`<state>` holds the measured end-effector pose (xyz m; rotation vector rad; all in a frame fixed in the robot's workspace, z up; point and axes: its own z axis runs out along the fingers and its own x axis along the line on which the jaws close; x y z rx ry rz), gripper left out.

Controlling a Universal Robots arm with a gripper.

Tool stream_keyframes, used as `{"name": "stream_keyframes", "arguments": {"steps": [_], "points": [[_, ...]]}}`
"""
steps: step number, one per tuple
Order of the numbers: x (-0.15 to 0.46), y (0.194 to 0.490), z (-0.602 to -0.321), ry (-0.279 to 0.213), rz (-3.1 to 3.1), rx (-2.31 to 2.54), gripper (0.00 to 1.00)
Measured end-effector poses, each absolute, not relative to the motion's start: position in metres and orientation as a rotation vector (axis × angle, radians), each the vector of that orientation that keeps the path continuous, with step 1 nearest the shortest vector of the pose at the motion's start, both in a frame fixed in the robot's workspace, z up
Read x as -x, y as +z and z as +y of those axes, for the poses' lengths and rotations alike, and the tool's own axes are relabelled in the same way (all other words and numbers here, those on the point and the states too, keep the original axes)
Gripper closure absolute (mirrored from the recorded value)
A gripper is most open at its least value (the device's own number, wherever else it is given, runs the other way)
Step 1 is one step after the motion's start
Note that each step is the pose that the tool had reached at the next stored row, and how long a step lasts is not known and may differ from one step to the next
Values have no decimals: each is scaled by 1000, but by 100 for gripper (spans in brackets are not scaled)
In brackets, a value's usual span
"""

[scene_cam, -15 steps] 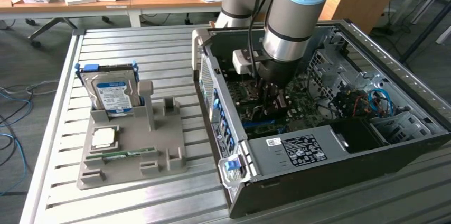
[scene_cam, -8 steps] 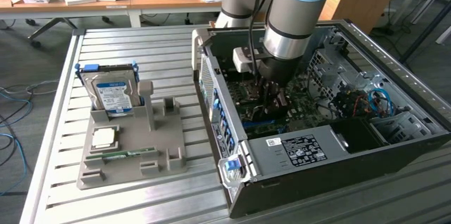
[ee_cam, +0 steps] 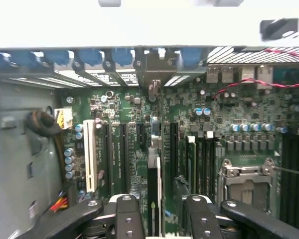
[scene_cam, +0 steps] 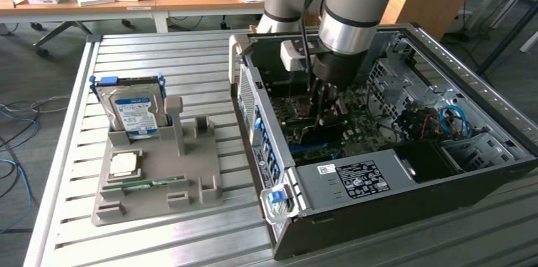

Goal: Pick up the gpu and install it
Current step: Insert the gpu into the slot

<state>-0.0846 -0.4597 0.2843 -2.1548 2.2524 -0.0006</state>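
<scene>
The gpu (ee_cam: 153,186) stands edge-on in a motherboard slot inside the open computer case (scene_cam: 395,213). It is a thin dark card, and its silver bracket (ee_cam: 152,67) sits at the case's rear wall. My gripper (ee_cam: 162,211) is directly over the card's near end. It is open, with one black finger (ee_cam: 127,214) on each side of the card and a gap between the pads and the card. In the exterior view the gripper (scene_cam: 328,113) reaches down into the case, and the card's dark edge (scene_cam: 309,133) shows just below it.
On the slatted table a grey holder (scene_cam: 155,201) carries a hard drive with a blue label (scene_cam: 135,113), a square chip (scene_cam: 123,164) and a green memory stick (scene_cam: 151,183). Inside the case are blue and red cables (scene_cam: 450,122), a CPU socket (ee_cam: 246,184) and further slots (ee_cam: 89,157).
</scene>
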Motion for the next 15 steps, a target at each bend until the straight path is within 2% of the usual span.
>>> {"name": "stream_keyframes", "arguments": {"steps": [15], "points": [[85, 339, -460, -1, 2252, 2155, 60]]}}
